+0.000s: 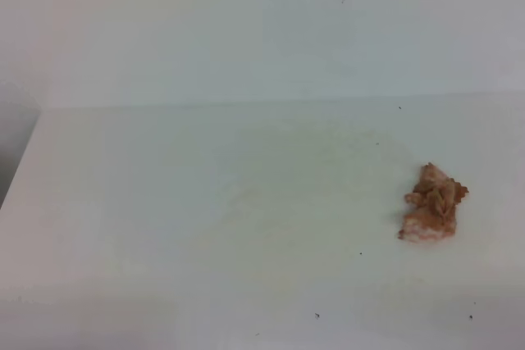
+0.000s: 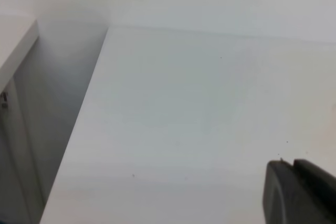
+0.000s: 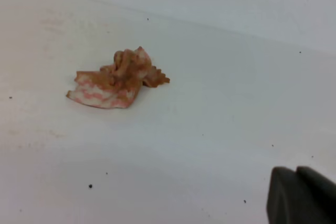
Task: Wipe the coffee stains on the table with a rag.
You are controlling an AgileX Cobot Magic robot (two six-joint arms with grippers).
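The rag [image 1: 433,206], a crumpled pinkish-orange and brown wad, lies alone at the right of the white table [image 1: 205,227]. The right wrist view shows the rag [image 3: 118,80] to the upper left, well apart from my right gripper [image 3: 295,174]. That gripper's dark fingertips are pressed together at the bottom right, holding nothing. My left gripper [image 2: 292,169] is shut too, empty, over bare table [image 2: 184,119]. No distinct coffee stains show, only a very faint yellowish haze [image 1: 328,149] mid-table. Neither gripper appears in the exterior high view.
A white wall [image 1: 246,30] rises behind the table's back edge. The table's left edge drops into a dark gap [image 1: 15,149], which the left wrist view shows as a dark gap [image 2: 52,108]. Tiny dark specks [image 1: 317,315] dot the front.
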